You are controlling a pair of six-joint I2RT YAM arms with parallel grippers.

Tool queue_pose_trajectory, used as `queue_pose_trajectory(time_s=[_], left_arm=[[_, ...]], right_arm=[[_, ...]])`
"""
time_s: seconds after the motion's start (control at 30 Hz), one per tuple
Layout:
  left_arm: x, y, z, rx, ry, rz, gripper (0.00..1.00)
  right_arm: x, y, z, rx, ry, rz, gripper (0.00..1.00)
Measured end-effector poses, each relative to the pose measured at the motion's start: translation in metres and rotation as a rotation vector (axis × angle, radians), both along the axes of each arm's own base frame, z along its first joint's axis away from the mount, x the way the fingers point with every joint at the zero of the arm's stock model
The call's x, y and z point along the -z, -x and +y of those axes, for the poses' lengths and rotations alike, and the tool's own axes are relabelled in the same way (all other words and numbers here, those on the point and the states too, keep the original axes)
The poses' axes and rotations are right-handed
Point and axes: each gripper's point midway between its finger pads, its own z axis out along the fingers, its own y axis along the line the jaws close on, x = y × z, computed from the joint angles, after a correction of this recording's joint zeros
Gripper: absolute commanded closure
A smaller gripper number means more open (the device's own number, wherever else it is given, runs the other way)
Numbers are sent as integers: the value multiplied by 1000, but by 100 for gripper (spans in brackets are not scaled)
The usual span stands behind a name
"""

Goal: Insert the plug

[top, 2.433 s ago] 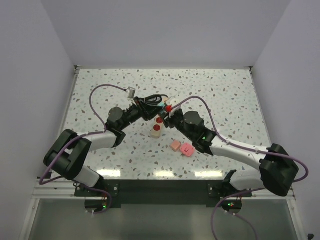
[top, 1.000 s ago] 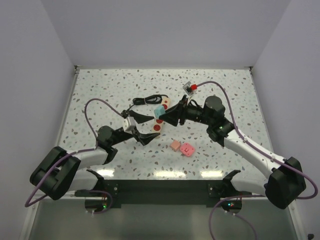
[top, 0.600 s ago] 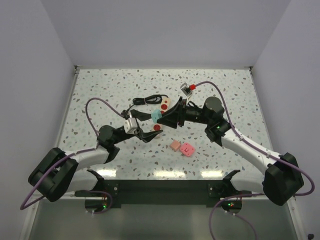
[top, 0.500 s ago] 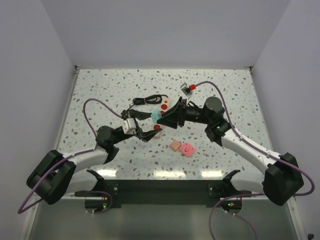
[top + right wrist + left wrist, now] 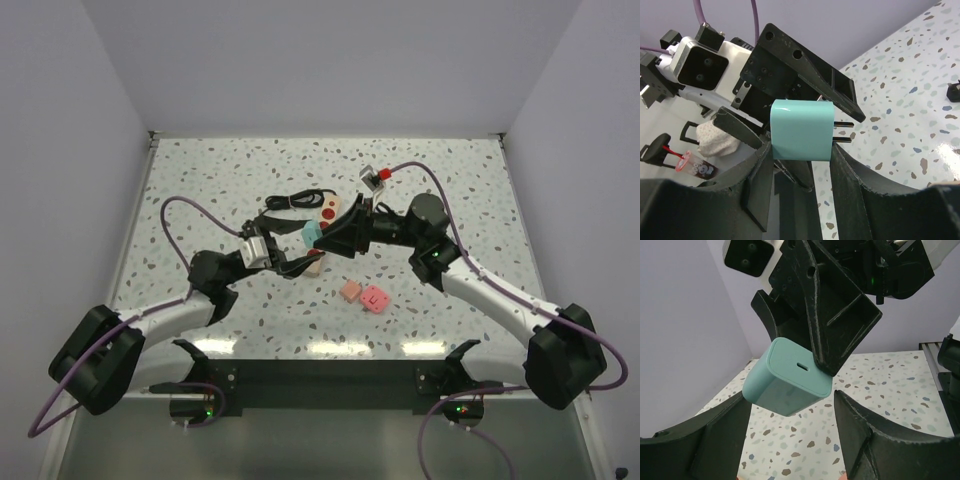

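A teal plug (image 5: 801,130) with two metal prongs (image 5: 842,131) is held above the table, and my right gripper (image 5: 801,150) is shut on its sides. From above, the plug (image 5: 312,232) hangs over a beige socket strip (image 5: 329,210) with red round sockets. My left gripper (image 5: 790,401) faces the plug's flat end (image 5: 790,377). Its fingers (image 5: 710,440) stand on either side of the plug with small gaps, so it is open. The two grippers meet at the table's middle, left gripper (image 5: 298,258) below right gripper (image 5: 324,238).
A coiled black cable (image 5: 290,201) lies behind the strip. Two pink blocks (image 5: 350,291) (image 5: 375,298) lie in front of it on the speckled table (image 5: 450,190). White walls stand on three sides.
My left gripper has moved up and to the right, to the plug in the right gripper, and its jaws have opened wider around it. The right arm has risen and turned.
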Motion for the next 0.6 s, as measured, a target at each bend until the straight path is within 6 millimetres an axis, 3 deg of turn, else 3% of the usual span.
queue_pose_trajectory(time_s=[0.23,0.33,0.43,0.47,0.6], left_arm=[[-8,0,-2,9,7,-18,36],[-7,0,-3,9,5,-20,47],[-6,-1,-3,4,-3,-33,68],[-6,-1,-2,3,-4,-34,88],[-5,-2,-3,4,-7,-36,100]], right_arm=[[0,2,1,-23,-4,5,100],[2,3,2,-35,-5,18,100],[2,4,3,-46,-9,36,100],[2,4,3,-47,-10,36,100],[2,4,3,-47,-9,38,100]])
